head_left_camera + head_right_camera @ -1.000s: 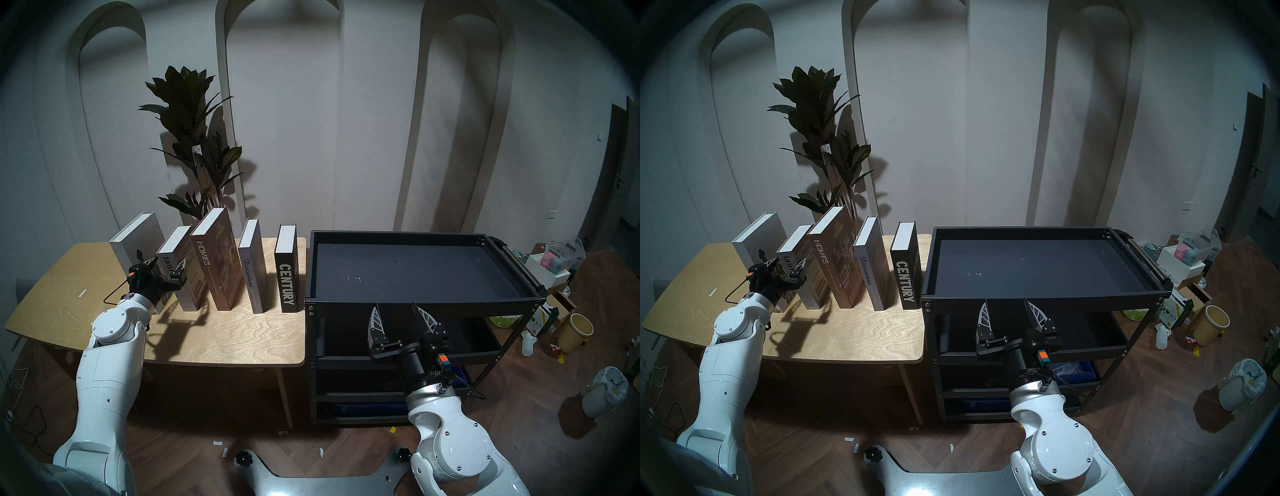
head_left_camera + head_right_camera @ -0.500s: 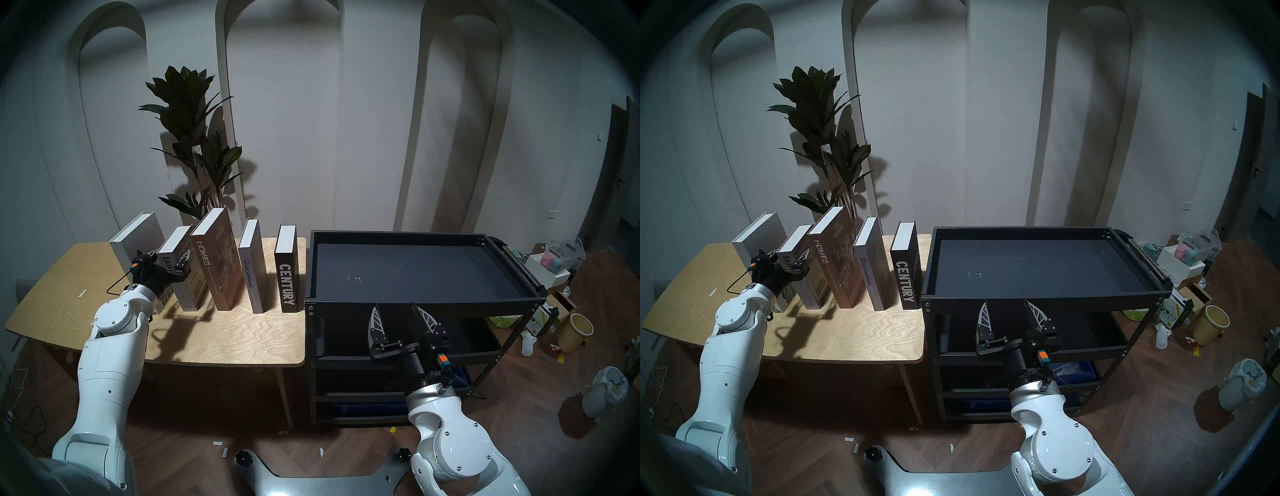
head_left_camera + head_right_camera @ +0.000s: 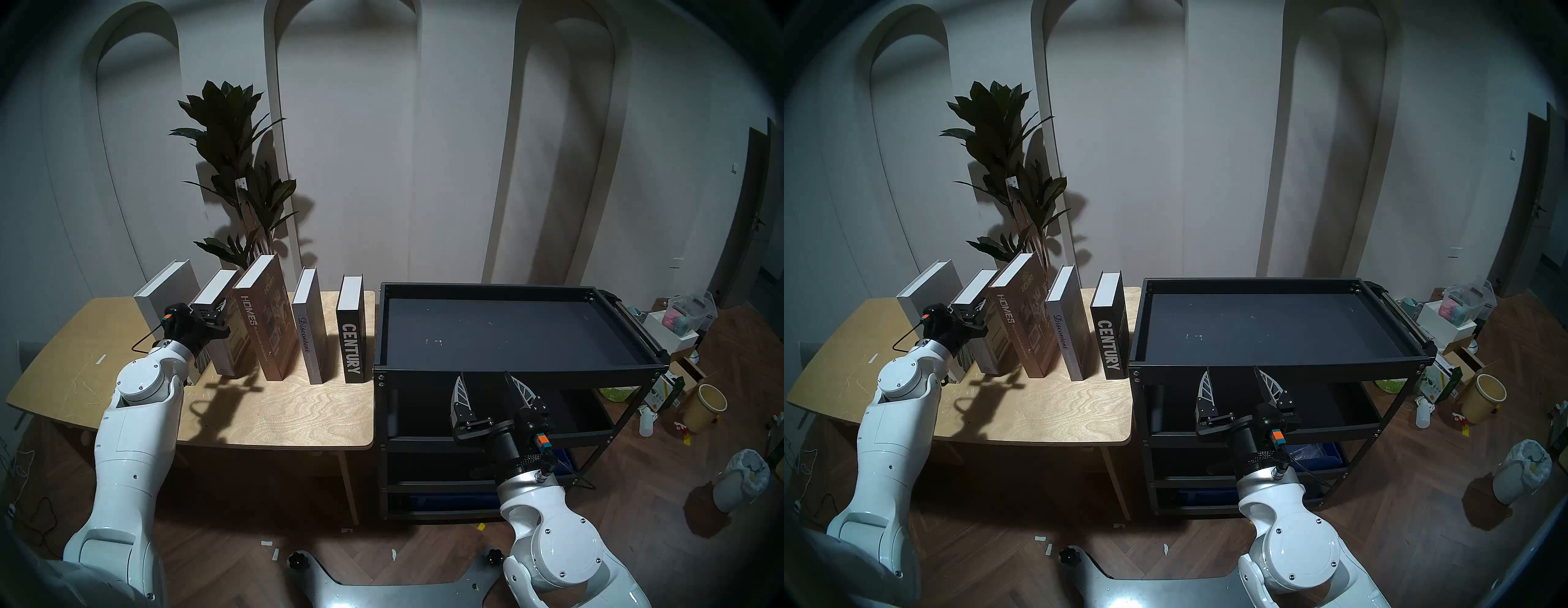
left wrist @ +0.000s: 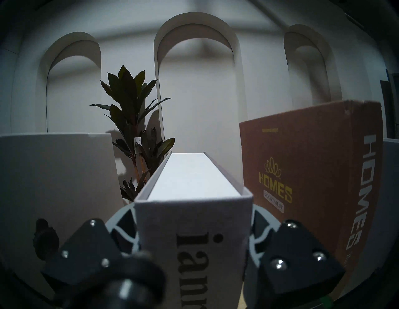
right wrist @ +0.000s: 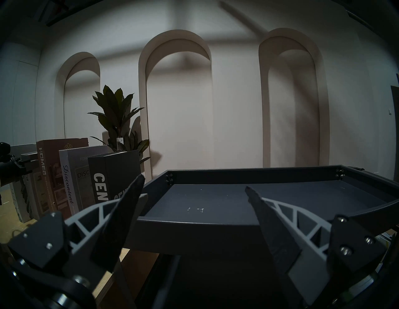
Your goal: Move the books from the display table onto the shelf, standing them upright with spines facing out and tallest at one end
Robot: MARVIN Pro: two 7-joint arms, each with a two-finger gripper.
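Left gripper (image 4: 194, 248) has gone from wide apart to clamped on the spine of the grey book (image 3: 220, 335), a finger (image 4: 121, 222) pressed to each cover, near the top of the spine; the book now sits higher and more upright than a moment ago, and its foot looks lifted, though whether it clears the plywood table (image 3: 288, 416) is hard to tell; that suggests the first pick is under way. Right gripper (image 3: 492, 392) waits with its fingers spread and nothing between them, in front of the black cart (image 3: 513, 373). Further back the white book (image 3: 167, 293), the brown book (image 3: 267, 322), the second grey book (image 3: 309, 331) and the black book (image 3: 352, 331) stand on the table; the cart's top tray holds no books, so all five are left to move; the plant (image 3: 237, 170) stands behind.
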